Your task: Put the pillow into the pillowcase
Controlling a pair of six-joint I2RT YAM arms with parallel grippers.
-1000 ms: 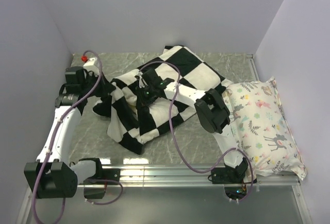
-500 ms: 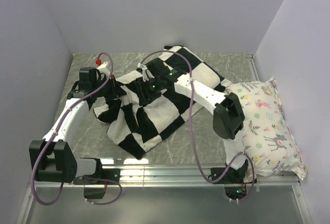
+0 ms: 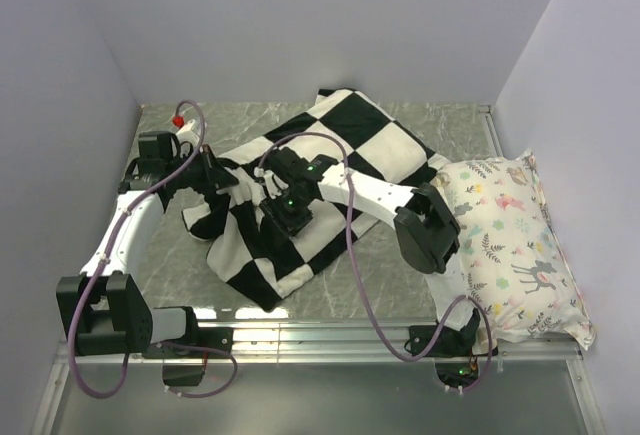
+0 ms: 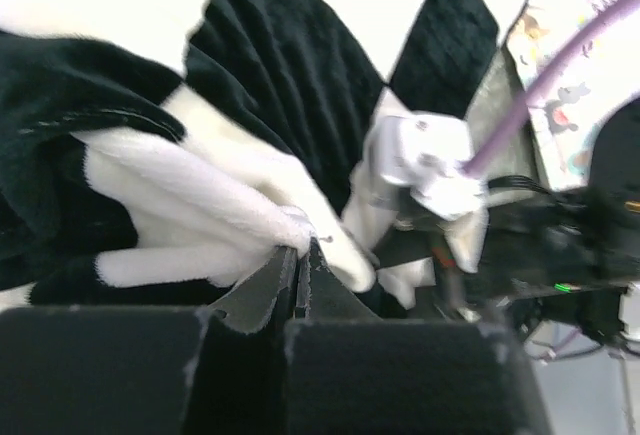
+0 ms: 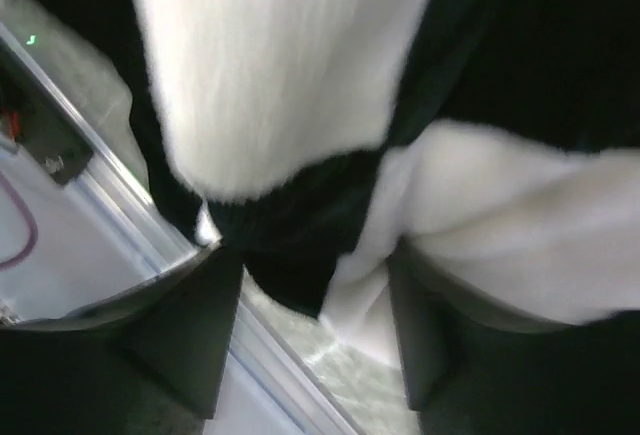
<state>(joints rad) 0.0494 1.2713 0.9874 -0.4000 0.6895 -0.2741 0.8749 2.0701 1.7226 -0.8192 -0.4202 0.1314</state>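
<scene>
The black and white checkerboard pillowcase [image 3: 350,155] lies crumpled across the middle of the table. My left gripper [image 3: 216,177] is at its left edge. In the left wrist view the gripper [image 4: 300,255] is shut, with a fold of the pillowcase [image 4: 230,205] pinched at its tips. My right gripper [image 3: 292,220] hovers over the near middle of the case. In the right wrist view it [image 5: 315,320] is open, with pillowcase fabric [image 5: 280,65] hanging in front of and between the jaws. The plain white pillow with the yellow band is not visible in any view.
A deer-and-plant-print pillow [image 3: 510,235] lies along the right wall. An aluminium rail [image 3: 330,335] runs along the table's near edge. Walls close in the left, back and right sides. The right arm [image 4: 420,155] crosses the left wrist view.
My right gripper has come back toward the near edge over the pillowcase. My left gripper has shifted slightly right with the fabric edge. The case lies flatter.
</scene>
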